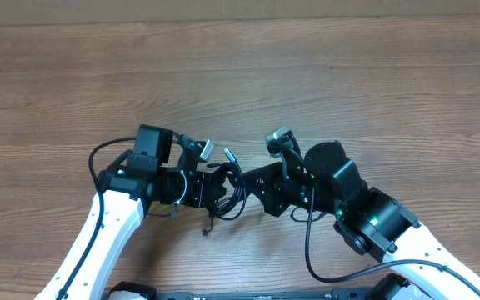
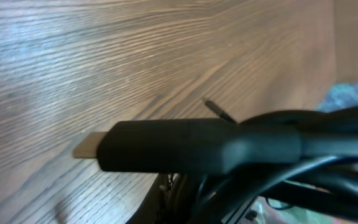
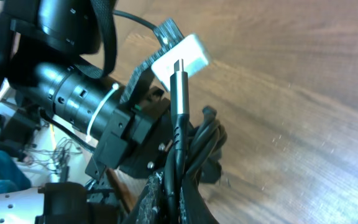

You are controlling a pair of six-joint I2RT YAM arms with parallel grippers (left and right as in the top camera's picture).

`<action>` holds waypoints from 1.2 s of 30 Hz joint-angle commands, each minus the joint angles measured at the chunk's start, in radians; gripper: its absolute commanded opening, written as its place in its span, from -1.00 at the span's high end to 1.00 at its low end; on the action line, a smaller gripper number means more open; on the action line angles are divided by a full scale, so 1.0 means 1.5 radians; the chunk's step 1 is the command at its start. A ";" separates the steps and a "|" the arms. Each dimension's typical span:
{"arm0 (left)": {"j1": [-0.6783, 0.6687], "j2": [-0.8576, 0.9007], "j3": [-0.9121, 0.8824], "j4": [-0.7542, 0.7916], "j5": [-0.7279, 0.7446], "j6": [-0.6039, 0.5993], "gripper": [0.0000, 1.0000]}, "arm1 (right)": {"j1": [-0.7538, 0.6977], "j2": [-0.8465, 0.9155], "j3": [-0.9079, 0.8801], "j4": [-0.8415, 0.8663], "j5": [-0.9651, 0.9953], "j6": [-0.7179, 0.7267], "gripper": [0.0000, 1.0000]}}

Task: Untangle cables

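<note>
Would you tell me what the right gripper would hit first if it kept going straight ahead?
Most likely the left gripper, close ahead just past the cables bunched between the two; depth is unclear.

We find the overhead view evenly lit, while the left wrist's table (image 2: 36,43) glares at ten o'clock, cables (image 2: 166,146) blurred.

You see the table (image 1: 323,67) from straight above in the overhead view. Both wrist views look at the cables (image 2: 185,146) from very near.
</note>
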 commanded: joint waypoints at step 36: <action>0.038 -0.001 -0.005 -0.017 0.575 0.487 0.91 | -0.017 0.058 0.067 -0.153 0.333 0.007 0.24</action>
